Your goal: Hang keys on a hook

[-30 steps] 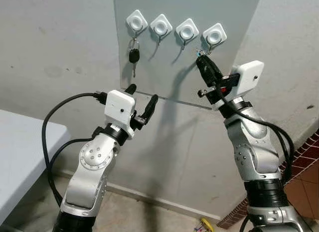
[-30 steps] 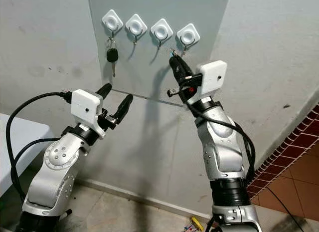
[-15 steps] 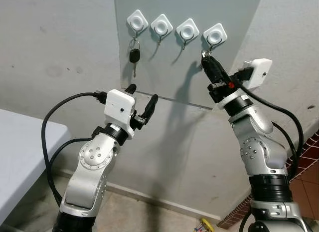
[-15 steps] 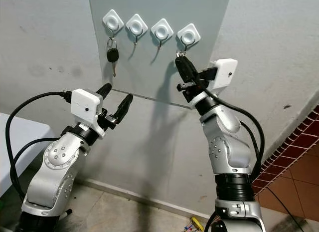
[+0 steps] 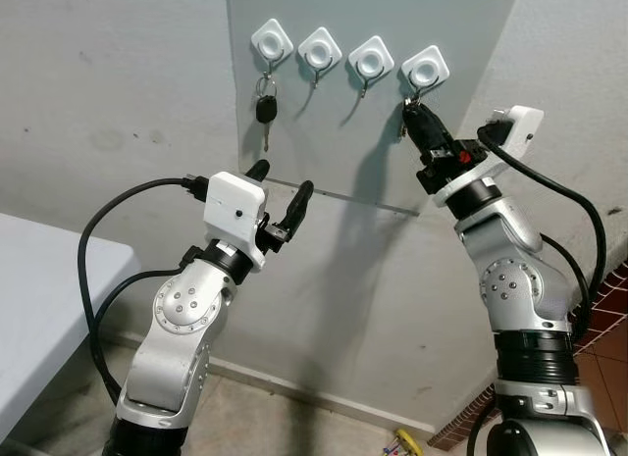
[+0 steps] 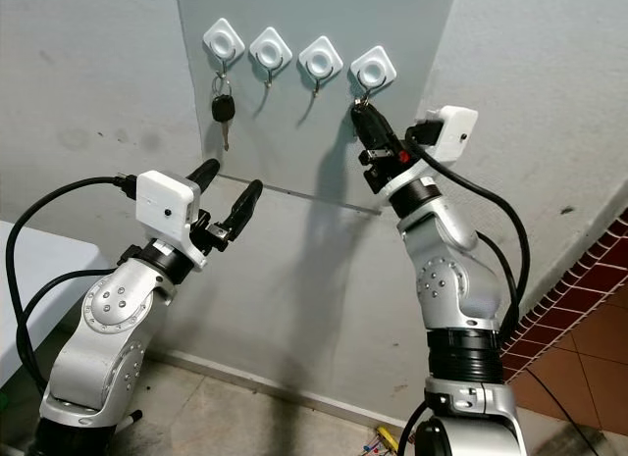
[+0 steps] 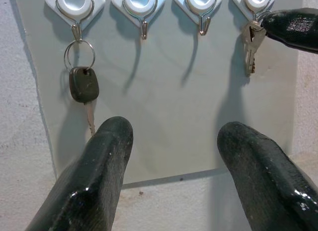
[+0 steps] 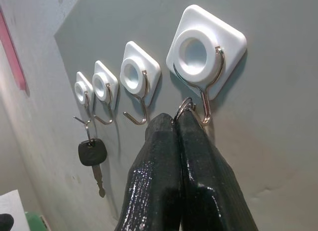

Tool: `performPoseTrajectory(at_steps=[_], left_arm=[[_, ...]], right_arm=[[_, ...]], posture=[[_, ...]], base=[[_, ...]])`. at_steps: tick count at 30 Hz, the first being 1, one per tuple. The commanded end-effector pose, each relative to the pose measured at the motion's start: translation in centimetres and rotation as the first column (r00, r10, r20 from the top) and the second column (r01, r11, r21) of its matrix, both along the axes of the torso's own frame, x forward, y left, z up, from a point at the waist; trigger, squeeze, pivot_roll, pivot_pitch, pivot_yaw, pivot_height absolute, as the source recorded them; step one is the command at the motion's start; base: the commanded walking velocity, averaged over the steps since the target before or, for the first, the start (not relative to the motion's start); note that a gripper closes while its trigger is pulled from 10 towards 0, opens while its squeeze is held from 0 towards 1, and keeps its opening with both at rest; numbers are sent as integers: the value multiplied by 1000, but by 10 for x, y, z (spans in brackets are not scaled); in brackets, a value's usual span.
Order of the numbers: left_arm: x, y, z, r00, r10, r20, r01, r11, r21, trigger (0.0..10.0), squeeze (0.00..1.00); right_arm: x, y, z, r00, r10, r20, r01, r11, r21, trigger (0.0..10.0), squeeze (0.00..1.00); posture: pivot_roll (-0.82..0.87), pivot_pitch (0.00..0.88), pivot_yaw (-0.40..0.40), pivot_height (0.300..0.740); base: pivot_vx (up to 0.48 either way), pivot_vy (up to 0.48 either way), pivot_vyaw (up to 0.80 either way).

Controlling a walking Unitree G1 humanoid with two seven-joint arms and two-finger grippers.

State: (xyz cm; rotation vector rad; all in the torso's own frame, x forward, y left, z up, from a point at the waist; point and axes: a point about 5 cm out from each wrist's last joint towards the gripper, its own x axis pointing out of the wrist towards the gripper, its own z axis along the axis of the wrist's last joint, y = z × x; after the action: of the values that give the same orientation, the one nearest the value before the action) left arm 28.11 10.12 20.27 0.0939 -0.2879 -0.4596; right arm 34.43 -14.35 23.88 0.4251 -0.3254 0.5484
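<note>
Four white diamond-shaped wall hooks with metal prongs sit in a row on the grey panel (image 5: 334, 123). At the rightmost hook (image 8: 203, 54), the right gripper (image 8: 178, 122) pinches a small silver key with its ring (image 7: 251, 47), fingers pressed together, the ring touching the hook's prong. A black-headed car key (image 5: 264, 111) hangs from the leftmost hook (image 5: 270, 40). Below that row, the left gripper (image 5: 280, 191) hovers with fingers spread wide, holding nothing.
</note>
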Motion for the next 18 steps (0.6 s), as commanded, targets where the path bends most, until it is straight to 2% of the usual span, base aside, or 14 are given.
performPoseTrajectory(at_steps=[1,7,9,18], left_arm=[[-2,-2,4,1000,-8,13,8,1000,1,10000,0],[-3,0,3,1000,1,8,-1,1000,0,10000,0],[-3,1,4,1000,5,6,-5,1000,-5,10000,0],[-3,1,4,1000,9,5,-9,1000,-8,10000,0]], right_arm=[[2,-5,7,1000,-2,12,2,1000,14,10000,0],[1,-5,3,999,31,-29,-29,996,81,10000,0],[0,-4,0,996,66,-56,-58,988,144,10000,0],[-2,-3,-1,995,88,-54,-78,982,170,10000,0]], posture=[[-68,10,-60,728],[-63,17,-63,728],[-61,19,-64,728],[-60,23,-63,728]], base=[[0,0,0],[0,0,0],[0,0,0],[0,0,0]])
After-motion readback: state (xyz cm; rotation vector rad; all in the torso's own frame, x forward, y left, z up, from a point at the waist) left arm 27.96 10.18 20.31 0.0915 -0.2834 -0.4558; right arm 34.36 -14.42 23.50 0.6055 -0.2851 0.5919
